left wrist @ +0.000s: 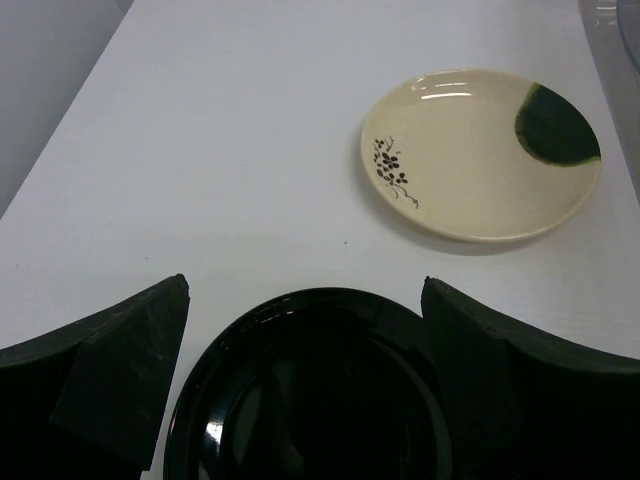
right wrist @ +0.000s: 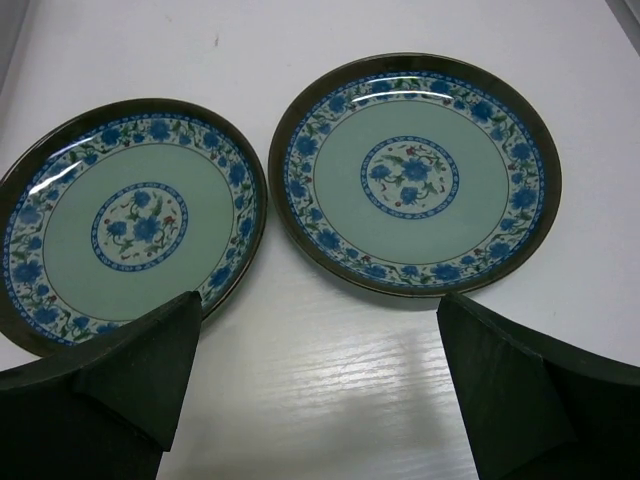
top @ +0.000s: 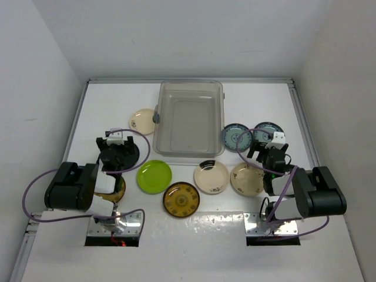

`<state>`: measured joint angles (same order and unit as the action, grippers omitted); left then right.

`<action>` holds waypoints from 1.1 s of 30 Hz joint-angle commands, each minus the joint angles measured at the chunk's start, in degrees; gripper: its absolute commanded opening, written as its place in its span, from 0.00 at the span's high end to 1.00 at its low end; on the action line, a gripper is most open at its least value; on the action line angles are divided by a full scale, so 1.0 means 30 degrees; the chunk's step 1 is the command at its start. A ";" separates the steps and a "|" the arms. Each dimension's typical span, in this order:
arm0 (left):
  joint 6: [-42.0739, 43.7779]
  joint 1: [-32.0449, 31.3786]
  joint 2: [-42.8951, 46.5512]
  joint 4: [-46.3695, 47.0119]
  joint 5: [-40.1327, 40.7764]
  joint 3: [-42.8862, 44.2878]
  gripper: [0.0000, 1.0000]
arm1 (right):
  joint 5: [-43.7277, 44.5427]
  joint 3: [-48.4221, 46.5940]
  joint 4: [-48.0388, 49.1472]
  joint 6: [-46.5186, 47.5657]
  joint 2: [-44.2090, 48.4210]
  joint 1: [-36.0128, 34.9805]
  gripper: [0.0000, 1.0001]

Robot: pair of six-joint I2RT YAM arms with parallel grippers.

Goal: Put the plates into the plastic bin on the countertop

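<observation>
L gripper point(left wrist: 305, 292) spread wide, black plate point(left wrist: 310, 400) under it, prob. not gripped yet; a shallow pinch could slip off the glossy rim. R gripper point(right wrist: 320, 305) also wide, blue plate point(right wrist: 415, 170) just ahead. Plastic bin point(top: 189, 117) sits between the two.

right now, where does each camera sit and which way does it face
Top external: above and behind the robot, looking down at the countertop, plastic bin and plates; left arm and right arm show at the bottom.
Left wrist: on the left arm, looking down and ahead at a black plate and a cream plate; open jaws below.
Right wrist: on the right arm, looking down at two blue-patterned plates; open jaws below.
Shared: top and left wrist both see the cream plate.
</observation>
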<state>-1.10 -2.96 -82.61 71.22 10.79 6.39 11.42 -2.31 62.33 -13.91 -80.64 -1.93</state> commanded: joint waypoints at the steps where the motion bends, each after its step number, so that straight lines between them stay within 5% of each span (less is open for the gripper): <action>1: -0.0042 -0.0009 0.0173 0.1103 -0.0254 0.0183 0.00 | -0.0584 0.1091 0.0641 0.0096 0.0192 0.0147 0.00; 2: -0.0042 -0.0009 0.0173 0.1103 -0.0604 0.0531 0.00 | -0.0584 0.1062 0.0641 0.0096 0.0220 0.0089 0.00; 6: 0.3364 -0.0009 0.2487 -1.2096 -0.3997 0.7109 0.00 | -0.2237 -0.0013 -0.0553 -0.0079 0.0540 0.0554 0.00; 7: 0.3385 -0.0183 0.2487 -1.3501 -0.2671 1.0288 0.00 | -0.2515 -0.0718 -0.1691 0.0704 0.0862 0.0325 0.00; 9: 0.3095 -0.0185 0.2110 -1.6251 0.0198 1.3264 0.00 | -0.0601 -0.5347 -1.1003 0.0829 0.4051 -0.0318 0.00; 12: 0.3441 -0.0185 -0.0463 -2.0414 0.3871 2.0583 0.00 | 0.0849 -0.9087 -1.5170 0.1263 0.5610 -0.0643 0.00; 13: 0.3937 -0.0011 -0.1371 -2.3272 0.3875 2.2488 0.00 | 0.1170 -1.0670 -1.5498 0.3675 0.5553 -0.0673 0.00; 15: 0.5194 0.0633 -0.4153 -2.8273 -0.0839 2.9588 0.00 | 0.1640 -1.3921 -1.7254 0.3765 0.4240 -0.0907 0.00; 16: 0.5376 0.0926 -0.5207 -3.0398 -0.0871 2.9626 0.00 | 0.2310 -1.4750 -1.7897 0.2917 0.3944 -0.0908 0.00; 18: 0.5173 0.2267 -0.7316 -3.4354 -0.5718 3.5145 0.00 | 0.2028 -1.6979 -2.0535 0.2031 0.3240 -0.0269 0.00; 19: 0.4825 0.2827 -0.9357 -3.6115 -0.7068 3.6701 0.04 | -0.1167 -1.7478 -2.1179 0.2117 0.2832 0.0056 0.21; 20: 0.4531 0.3384 -1.0306 -3.9062 -0.9605 3.9037 0.23 | -0.4157 -1.8585 -2.2287 0.1799 0.2277 0.0436 0.32; 22: 0.4033 0.4617 -1.1861 -4.0901 -1.0594 3.9995 0.33 | -0.4715 -1.9500 -2.3376 0.0101 0.1253 0.1288 0.33; 25: 0.4204 0.4825 -1.3506 -4.1816 -1.2000 3.8976 0.30 | -0.6259 -2.1698 -2.6803 -0.2008 -0.0480 0.2720 0.02; 29: 0.3594 0.4298 -1.5409 -4.0884 -1.3290 3.8767 0.28 | -0.8667 -2.1001 -2.6140 -0.4354 -0.1302 0.4157 0.00; 33: 0.2101 0.4298 -1.7577 -4.0090 -1.3877 3.9879 0.28 | -0.7881 -2.0329 -2.6312 -0.4970 -0.1714 0.4568 0.05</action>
<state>8.97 11.09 -136.05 -49.10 -25.10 122.08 -9.61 -63.86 -15.62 -24.23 -86.72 11.20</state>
